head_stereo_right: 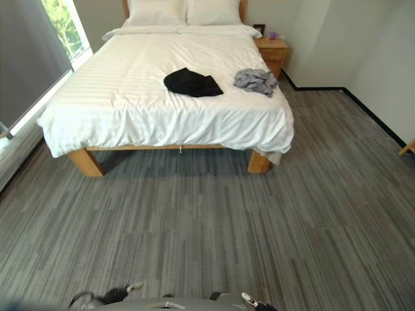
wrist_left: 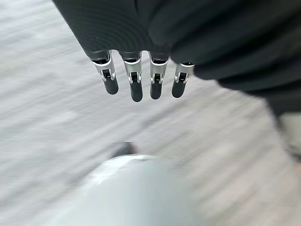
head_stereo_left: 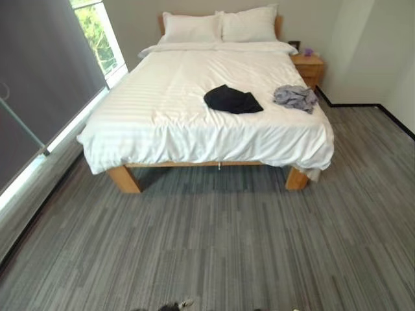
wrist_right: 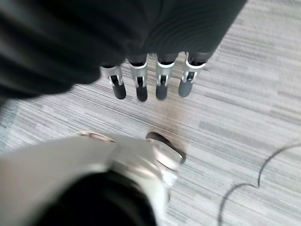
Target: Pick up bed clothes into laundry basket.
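Clothes first: black garment bunched near the middle of the bed, grey garment crumpled just to its right, close to the bed's right edge. I'm reading both as loose heaps, apart from each other, lying on the white cover. Nightstand sits past the bed's far right corner.

I've got the left hand hanging over the floor, fingers straight and spread, holding nothing. Right hand is the same, fingers straight and empty above the carpet.

Risks as I see them: there's a wide stretch of floor between me and the bed, so walking in crooked could leave either heap out of reach. The grey garment lies so near the edge that a clumsy grab may push it off. A pinch on the black heap could catch the cover too. I can't spot a basket, so the drop-off is uncertain.
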`<state>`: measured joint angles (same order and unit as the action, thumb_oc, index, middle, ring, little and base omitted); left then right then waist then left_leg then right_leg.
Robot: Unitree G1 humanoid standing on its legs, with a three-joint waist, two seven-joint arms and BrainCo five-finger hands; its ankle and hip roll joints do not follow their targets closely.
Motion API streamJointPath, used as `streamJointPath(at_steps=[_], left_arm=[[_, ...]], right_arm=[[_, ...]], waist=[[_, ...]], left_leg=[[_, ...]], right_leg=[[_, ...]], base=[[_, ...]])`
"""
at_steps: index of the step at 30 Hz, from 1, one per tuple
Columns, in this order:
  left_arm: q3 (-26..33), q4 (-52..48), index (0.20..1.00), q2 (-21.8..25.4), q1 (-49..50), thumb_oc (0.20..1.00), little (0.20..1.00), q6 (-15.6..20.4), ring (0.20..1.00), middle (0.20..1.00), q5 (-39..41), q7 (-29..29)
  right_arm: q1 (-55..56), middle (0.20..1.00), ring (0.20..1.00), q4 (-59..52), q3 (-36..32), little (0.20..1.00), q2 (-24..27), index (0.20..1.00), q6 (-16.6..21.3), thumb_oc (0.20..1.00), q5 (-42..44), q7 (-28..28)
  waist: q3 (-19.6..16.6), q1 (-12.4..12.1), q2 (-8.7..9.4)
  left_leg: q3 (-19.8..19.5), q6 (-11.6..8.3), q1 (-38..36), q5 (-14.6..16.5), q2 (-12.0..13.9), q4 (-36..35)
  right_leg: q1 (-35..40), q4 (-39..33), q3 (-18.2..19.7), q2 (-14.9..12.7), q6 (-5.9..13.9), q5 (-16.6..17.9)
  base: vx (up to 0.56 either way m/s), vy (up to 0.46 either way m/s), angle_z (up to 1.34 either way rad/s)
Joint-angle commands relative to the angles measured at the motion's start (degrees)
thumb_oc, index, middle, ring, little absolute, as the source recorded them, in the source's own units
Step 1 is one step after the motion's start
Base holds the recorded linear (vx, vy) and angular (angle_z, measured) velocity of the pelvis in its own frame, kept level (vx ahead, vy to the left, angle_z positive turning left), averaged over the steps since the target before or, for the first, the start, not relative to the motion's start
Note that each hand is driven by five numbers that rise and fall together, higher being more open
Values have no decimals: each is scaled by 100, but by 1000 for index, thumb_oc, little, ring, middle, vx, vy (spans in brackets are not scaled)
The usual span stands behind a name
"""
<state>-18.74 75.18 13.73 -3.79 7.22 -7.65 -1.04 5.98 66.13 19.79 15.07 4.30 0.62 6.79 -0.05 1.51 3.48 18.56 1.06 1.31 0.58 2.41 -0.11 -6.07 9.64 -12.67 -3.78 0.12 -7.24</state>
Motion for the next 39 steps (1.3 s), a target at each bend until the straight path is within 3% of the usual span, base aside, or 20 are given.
streamJointPath(at_steps=[1, 8, 11, 12, 16, 19, 25, 31, 34, 39], left_arm=[[68, 93, 1000, -152, -367, 1000, 1000, 169, 1000, 1000, -92, -58], [25, 82, 1000, -158, -457, 1000, 1000, 186, 1000, 1000, -165, 18], [247, -195, 1000, -63, -554, 1000, 1000, 286, 1000, 1000, 274, 152], [314, -769, 1000, 36, -590, 1000, 1000, 425, 1000, 1000, 531, 324], [310, -1632, 1000, 162, -536, 1000, 1000, 594, 1000, 1000, 988, 420], [396, -2823, 1000, 398, -605, 1000, 1000, 727, 1000, 1000, 1515, 513], [444, -4443, 1000, 745, -741, 1000, 1000, 719, 1000, 1000, 3324, -306], [592, -5139, 1000, 663, -729, 1000, 1000, 859, 1000, 1000, 3455, -222], [665, -5284, 1000, 526, -724, 1000, 1000, 790, 1000, 1000, 3037, 111], [723, -5264, 1000, 558, -718, 1000, 1000, 784, 1000, 1000, 3077, 140]], right_arm=[[-439, 1000, 1000, 87, 197, 1000, 111, 1000, 125, 1000, 51, 33], [-474, 1000, 1000, -11, 43, 1000, 174, 1000, 154, 1000, 261, -2], [-390, 1000, 1000, -873, -293, 1000, 359, 1000, 257, 1000, 805, -140], [-199, 1000, 1000, -1493, -611, 1000, 486, 1000, 467, 1000, 1136, -288], [-60, 1000, 1000, -1926, -1037, 1000, 645, 1000, 728, 1000, 1360, -521], [33, 1000, 1000, -2933, -1654, 1000, 775, 1000, 920, 1000, 1899, -707], [410, 1000, 1000, -4734, -2445, 1000, 751, 1000, 1114, 1000, 2353, -759], [636, 1000, 1000, -5774, -2777, 1000, 511, 1000, 1363, 1000, 1882, -921], [560, 1000, 1000, -5637, -2583, 1000, 413, 1000, 1381, 1000, 2087, -873], [400, 1000, 1000, -5821, -2428, 1000, 494, 1000, 1344, 1000, 2083, -864]], waist=[[386, 137, 66], [374, 168, 38], [362, 206, 24], [398, 234, -2], [389, 264, -56], [409, 317, -111], [371, 452, -192], [385, 564, -229], [477, 558, -220], [583, 538, -241]], left_leg=[[-281, -442, -621, -132, 157, -479], [-247, -428, -661, -104, 140, -489], [-220, -433, -688, -92, 135, -489], [-229, -434, -707, -88, 129, -489], [-257, -425, -687, -95, 114, -489], [-276, -416, -715, -83, 98, -489], [-238, -406, -701, -70, 88, -489], [-177, -368, -701, -36, 72, -489], [-123, -348, -655, -37, 50, -489], [-30, -250, -619, 45, -39, -475]], right_leg=[[1184, -1161, -14, -621, 730, 784], [1192, -1178, 23, -630, 748, 800], [1196, -1177, 47, -633, 758, 800], [1204, -1153, 48, -638, 777, 792], [1192, -1134, 27, -657, 805, 802], [1229, -1113, -12, -678, 826, 803], [1184, -1111, 20, -693, 847, 862], [1114, -1129, 130, -697, 864, 888], [1034, -1113, 180, -708, 881, 929], [801, -790, 340, -793, 960, 942]], base=[[2, 4, -7], [5, 7, -6], [11, 12, -3], [3, 16, -5], [0, 0, 0], [0, 0, 0], [8, 7, -2], [28, 22, -6], [-3, 28, -17], [5, 60, -18]])
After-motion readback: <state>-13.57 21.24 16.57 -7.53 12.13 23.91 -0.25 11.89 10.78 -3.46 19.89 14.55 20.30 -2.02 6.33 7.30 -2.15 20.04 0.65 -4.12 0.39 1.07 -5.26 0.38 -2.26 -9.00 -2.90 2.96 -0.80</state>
